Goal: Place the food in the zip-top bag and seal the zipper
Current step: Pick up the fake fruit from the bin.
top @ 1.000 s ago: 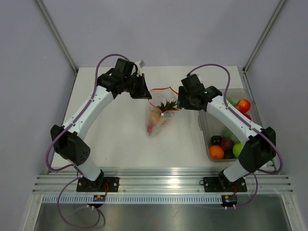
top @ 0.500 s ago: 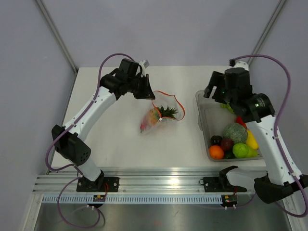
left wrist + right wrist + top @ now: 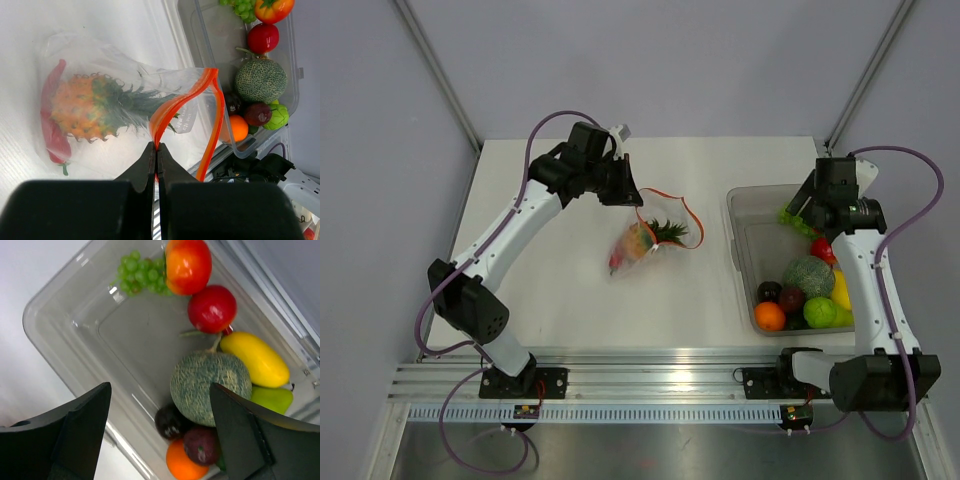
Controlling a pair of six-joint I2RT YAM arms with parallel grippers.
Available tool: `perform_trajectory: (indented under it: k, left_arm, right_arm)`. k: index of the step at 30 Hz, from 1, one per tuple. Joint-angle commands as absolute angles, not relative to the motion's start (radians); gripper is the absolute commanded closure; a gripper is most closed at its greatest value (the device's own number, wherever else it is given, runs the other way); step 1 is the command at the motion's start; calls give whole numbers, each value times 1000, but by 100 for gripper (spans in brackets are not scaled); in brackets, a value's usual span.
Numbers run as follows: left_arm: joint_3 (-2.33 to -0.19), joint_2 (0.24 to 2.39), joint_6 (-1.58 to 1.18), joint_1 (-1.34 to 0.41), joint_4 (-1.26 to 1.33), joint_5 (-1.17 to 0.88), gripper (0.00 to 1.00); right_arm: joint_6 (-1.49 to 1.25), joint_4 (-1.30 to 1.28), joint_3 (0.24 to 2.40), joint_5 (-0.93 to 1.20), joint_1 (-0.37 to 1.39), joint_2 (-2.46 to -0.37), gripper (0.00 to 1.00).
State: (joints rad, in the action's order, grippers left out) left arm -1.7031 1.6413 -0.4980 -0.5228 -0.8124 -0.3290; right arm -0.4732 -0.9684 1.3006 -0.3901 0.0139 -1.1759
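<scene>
The clear zip-top bag (image 3: 645,240) lies mid-table with a pineapple (image 3: 87,105) and a red pepper (image 3: 50,125) inside. Its red-orange zipper (image 3: 670,200) stands open in a loop. My left gripper (image 3: 628,192) is shut on the zipper's left end, with the strip pinched between the fingertips in the left wrist view (image 3: 156,150). My right gripper (image 3: 812,212) is open and empty above the clear bin (image 3: 745,215). More food lies in the bin: green grapes (image 3: 140,272), a tomato (image 3: 187,265), a red apple (image 3: 212,309), a netted melon (image 3: 210,387), a yellow piece (image 3: 255,360), an orange (image 3: 185,465) and dark purple pieces (image 3: 202,445).
The rigid bin stands at the table's right edge. Grey walls with metal posts enclose the white table (image 3: 550,290). An aluminium rail (image 3: 650,385) with the arm bases runs along the near edge.
My right arm let go of the bag and swung right to hover over the bin. The bag's mouth now hangs from the left gripper alone and has shifted slightly right.
</scene>
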Motion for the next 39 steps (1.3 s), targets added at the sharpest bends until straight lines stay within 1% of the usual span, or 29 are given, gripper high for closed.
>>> perform_trajectory:
  k: [1, 2, 4, 6, 12, 18, 21, 24, 25, 31, 32, 34, 38, 39]
  left_arm:
    - [-1692, 1612, -497, -526, -747, -350, 100]
    - [-1683, 1612, -494, -526, -741, -353, 100]
    - [-1677, 1612, -489, -526, -741, -344, 100]
    - [-1674, 1615, -488, -526, -738, -338, 100]
    - [-1723, 1643, -482, -526, -742, -345, 100]
    - [-1744, 1655, -480, -526, -744, -364, 100]
    - [-1738, 1655, -474, -528, -742, -367, 100]
    - [-1732, 1660, -476, -528, -742, -370, 100]
    - [-1730, 1660, -477, -528, -741, -371, 100]
    - [-1740, 1663, -486, -534, -739, -367, 100]
    - [-1741, 1666, -489, -537, -739, -364, 100]
    - [-1747, 1677, -489, -549, -742, -350, 100]
    - [-1793, 1721, -489, -577, -761, -344, 100]
    - [-1816, 1730, -491, -583, -761, -348, 100]
  right_arm:
    - [-428, -749, 1293, -440, -55, -1267, 13]
    - [-404, -729, 1305, -405, -108, -1297, 12]
    - [-388, -701, 1327, -362, -153, -1385, 8]
    - [-373, -672, 1347, -347, -198, -1451, 8]
    - [-334, -666, 1407, -295, -247, -1590, 7]
    - [-327, -628, 1414, -265, -275, -1666, 4]
    - [-325, -608, 1417, -256, -287, -1698, 4]
    - [-321, -588, 1416, -242, -293, -1723, 6]
    - [-321, -584, 1417, -241, -295, -1727, 9]
    - [-330, -563, 1398, -207, -296, -1764, 17]
    - [-333, -560, 1396, -207, -296, -1766, 22]
    - [-334, -560, 1390, -207, -296, -1769, 25]
    - [-341, -558, 1379, -199, -296, -1743, 38]
    - [-342, -555, 1373, -195, -296, -1732, 47]
